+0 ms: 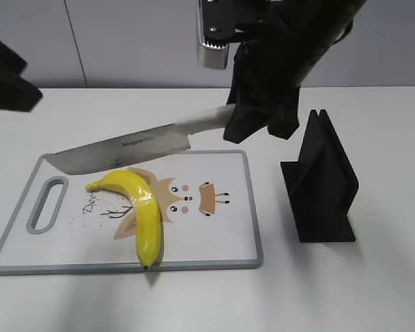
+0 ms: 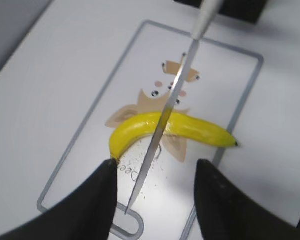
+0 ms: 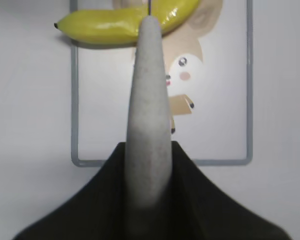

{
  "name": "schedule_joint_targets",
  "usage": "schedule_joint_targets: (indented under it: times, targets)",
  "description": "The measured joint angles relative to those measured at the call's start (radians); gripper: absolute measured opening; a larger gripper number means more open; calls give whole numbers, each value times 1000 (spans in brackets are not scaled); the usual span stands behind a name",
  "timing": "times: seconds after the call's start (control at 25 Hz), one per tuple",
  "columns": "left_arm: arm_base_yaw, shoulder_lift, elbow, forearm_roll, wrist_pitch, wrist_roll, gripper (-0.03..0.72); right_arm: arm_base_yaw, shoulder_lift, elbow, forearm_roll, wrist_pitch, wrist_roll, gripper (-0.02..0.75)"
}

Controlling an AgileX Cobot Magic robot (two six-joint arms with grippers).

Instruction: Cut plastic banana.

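Observation:
The plastic banana (image 1: 142,207) lies whole on the white cutting board (image 1: 221,235), curved, with its dark tip at the board's near edge. My right gripper (image 1: 252,117) is shut on the grey handle of a kitchen knife (image 1: 124,149). It holds the blade in the air above the board, over the banana's upper half. The right wrist view shows the gripper (image 3: 147,150), the knife handle (image 3: 147,90) and the banana (image 3: 105,25) beyond. My left gripper (image 2: 156,165) is open and empty above the board's handle end, looking down on the knife blade (image 2: 155,140) crossing the banana (image 2: 200,131).
A black knife stand (image 1: 321,187) sits on the white table to the right of the board. The board has a grey rim and a handle slot (image 1: 47,204) at its left end. The left arm's dark body (image 1: 7,83) shows at the far left.

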Motion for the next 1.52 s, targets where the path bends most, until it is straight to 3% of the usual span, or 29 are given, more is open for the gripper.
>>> schedule_joint_targets:
  times: [0.2, 0.6, 0.72, 0.84, 0.92, 1.52]
  targets:
    - [-75, 177, -33, 102, 67, 102, 488, 0, 40, 0, 97, -2, -81, 190]
    - [-76, 426, -34, 167, 32, 114, 484, 0, 67, 0, 126, -4, -102, 190]
    - [-76, 441, -34, 168, 22, 114, 377, 0, 67, 0, 126, -4, -103, 190]
    - [-76, 445, -34, 168, 19, 115, 85, 0, 67, 0, 126, -7, -103, 190]
    - [-77, 446, -34, 170, 18, 124, 21, 0, 67, -1, 125, -13, -106, 190]
    - [-78, 590, -34, 160, -120, 149, -2, 0, 214, -12, -8, -88, -73, 190]
